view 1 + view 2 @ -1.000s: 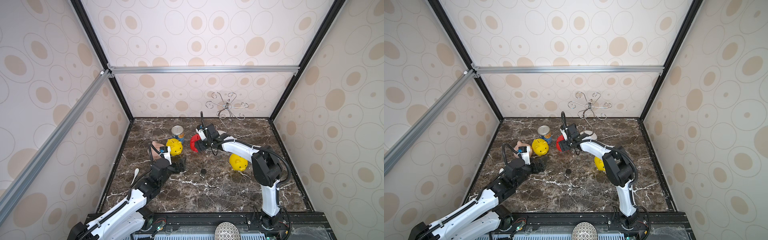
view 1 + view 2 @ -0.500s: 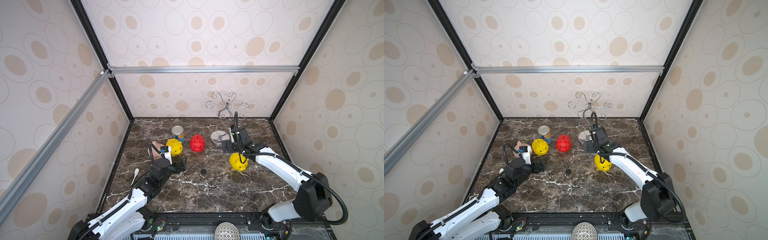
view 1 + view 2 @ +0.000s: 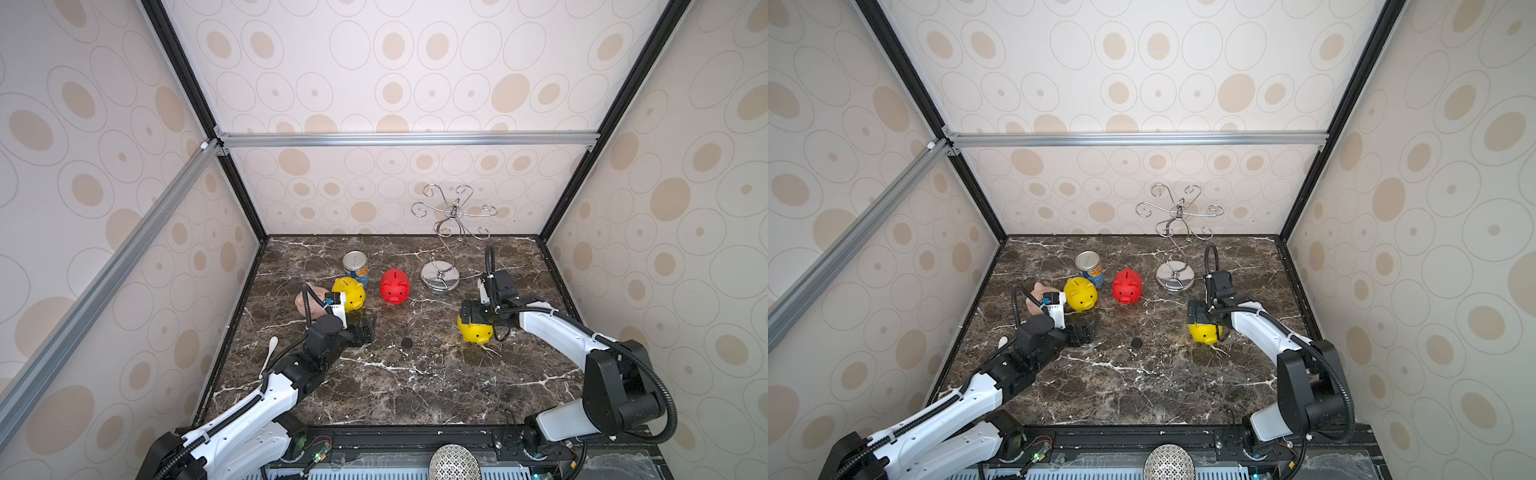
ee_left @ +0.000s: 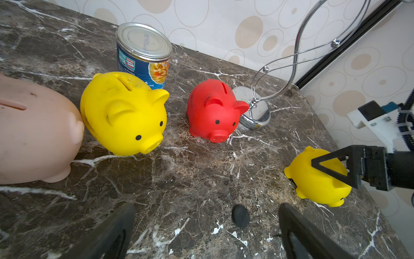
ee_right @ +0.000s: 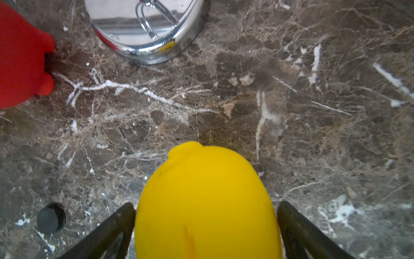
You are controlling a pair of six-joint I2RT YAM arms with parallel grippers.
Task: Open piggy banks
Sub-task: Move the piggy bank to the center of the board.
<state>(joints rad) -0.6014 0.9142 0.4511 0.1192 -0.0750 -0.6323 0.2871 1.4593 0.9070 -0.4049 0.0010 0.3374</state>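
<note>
Over the lone yellow piggy bank (image 5: pixel 201 175) your right tool (image 5: pixel 206 205) straddles it, jaws spread, so centre and squeeze gently while your left tool (image 4: pixel 206 206) waits, likewise spread.

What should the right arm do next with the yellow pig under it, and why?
Probably close the right tool on the yellow pig: its jaws stand open on either side of the pig's body, which sits upright on the table, ready to be gripped.
</note>
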